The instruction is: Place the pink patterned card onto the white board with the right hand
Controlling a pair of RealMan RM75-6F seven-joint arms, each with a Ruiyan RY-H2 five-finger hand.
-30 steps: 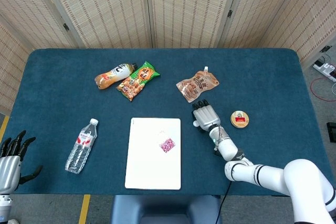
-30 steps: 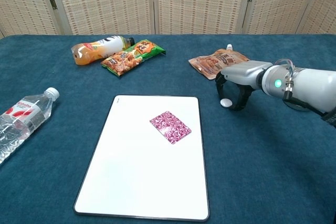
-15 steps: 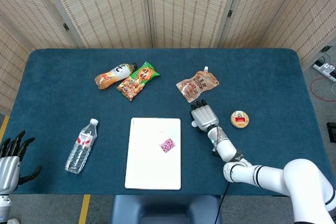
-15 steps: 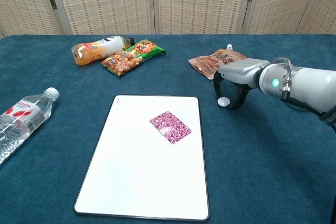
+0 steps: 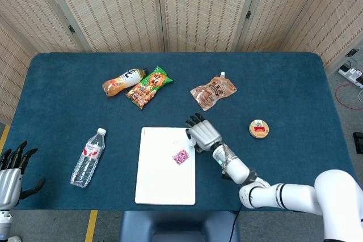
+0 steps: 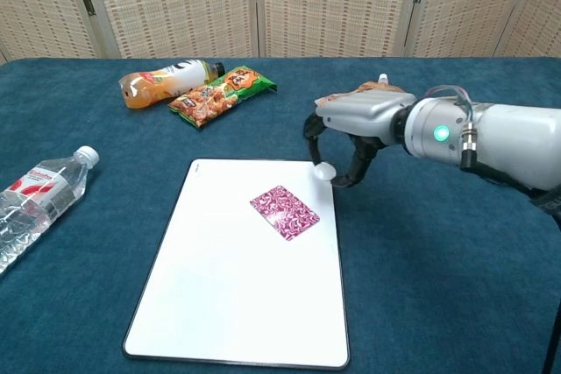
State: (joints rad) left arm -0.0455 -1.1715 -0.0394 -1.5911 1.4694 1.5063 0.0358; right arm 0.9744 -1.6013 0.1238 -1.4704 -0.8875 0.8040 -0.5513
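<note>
counter: dark teal cloth counter [image 5: 295, 94], woven folding screens [image 5: 170, 9] behind
right hand [image 5: 203, 134]: over flat white board [image 5: 161, 179]'s 1 o'clock corner, fingers [image 6: 351, 164] curled down, pinching a small white round object
left hand [image 5: 11, 171]: hangs at 8 o'clock, fingers spread, holding nothing
pink patterned card [image 6: 284, 212]: lying on board

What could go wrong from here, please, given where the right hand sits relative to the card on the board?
The pink patterned card already lies on the white board, and the right hand hovers at the board's far right corner with a small white round object in it. If it dips, its fingers could brush the card and slide it off. The hand could also catch the board's edge and shift the board.
</note>
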